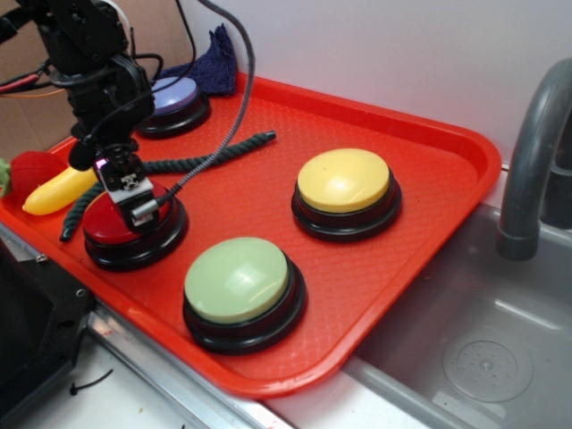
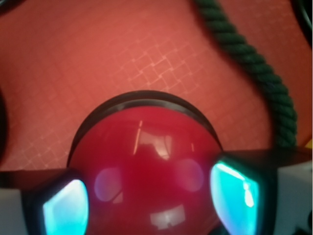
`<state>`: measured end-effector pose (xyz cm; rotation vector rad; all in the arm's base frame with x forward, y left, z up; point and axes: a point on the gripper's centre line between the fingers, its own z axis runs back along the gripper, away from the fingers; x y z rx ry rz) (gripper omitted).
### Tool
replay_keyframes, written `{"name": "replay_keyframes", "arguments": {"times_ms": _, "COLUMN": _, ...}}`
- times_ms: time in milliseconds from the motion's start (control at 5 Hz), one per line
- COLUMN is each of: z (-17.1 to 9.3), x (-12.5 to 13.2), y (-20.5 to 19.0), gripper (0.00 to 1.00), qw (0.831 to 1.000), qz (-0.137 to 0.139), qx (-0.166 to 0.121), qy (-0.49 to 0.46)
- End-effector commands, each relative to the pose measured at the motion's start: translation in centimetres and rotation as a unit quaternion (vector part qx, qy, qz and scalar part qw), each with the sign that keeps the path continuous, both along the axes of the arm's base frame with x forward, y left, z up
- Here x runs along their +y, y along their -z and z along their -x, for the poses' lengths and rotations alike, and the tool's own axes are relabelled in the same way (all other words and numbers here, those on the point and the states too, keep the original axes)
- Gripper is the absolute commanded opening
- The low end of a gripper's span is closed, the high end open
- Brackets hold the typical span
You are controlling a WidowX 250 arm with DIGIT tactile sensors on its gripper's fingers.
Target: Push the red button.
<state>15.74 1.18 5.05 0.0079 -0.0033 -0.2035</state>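
Observation:
The red button (image 1: 109, 228), a glossy red dome on a black base, sits at the front left of the red tray (image 1: 438, 170). My gripper (image 1: 132, 198) is right over its dome and seems to touch the top. In the wrist view the red button (image 2: 146, 142) fills the lower middle. My gripper (image 2: 151, 200) is open, with one fingertip on each side of the dome. The dome's right part is hidden under the gripper in the exterior view.
On the tray are a green button (image 1: 237, 279) in front, a yellow button (image 1: 344, 179) at right, a purple button (image 1: 174, 94) at the back, a dark rope (image 1: 210, 156), a toy banana (image 1: 55, 192) and a strawberry (image 1: 31, 168). A faucet (image 1: 532, 161) and sink (image 1: 465, 340) are at right.

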Motion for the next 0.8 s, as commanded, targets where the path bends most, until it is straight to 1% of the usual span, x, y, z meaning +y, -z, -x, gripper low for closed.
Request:
{"name": "replay_keyframes", "arguments": {"times_ms": 0, "z": 0.6, "x": -0.2, "y": 0.3, "gripper": 1.00, "qw": 1.000, "qz": -0.003, "qx": 0.000, "qy": 0.005}}
{"name": "replay_keyframes", "arguments": {"times_ms": 200, "z": -0.1, "x": -0.3, "y": -1.9, "gripper": 1.00, "qw": 1.000, "qz": 0.004, "qx": -0.001, "qy": -0.004}}
{"name": "replay_keyframes", "arguments": {"times_ms": 400, "z": -1.3, "x": -0.3, "y": -3.0, "gripper": 1.00, "qw": 1.000, "qz": -0.015, "qx": 0.014, "qy": -0.013}}
{"name": "replay_keyframes", "arguments": {"times_ms": 600, "z": -1.8, "x": 0.0, "y": -5.1, "gripper": 1.00, "qw": 0.999, "qz": -0.002, "qx": -0.030, "qy": -0.026}}
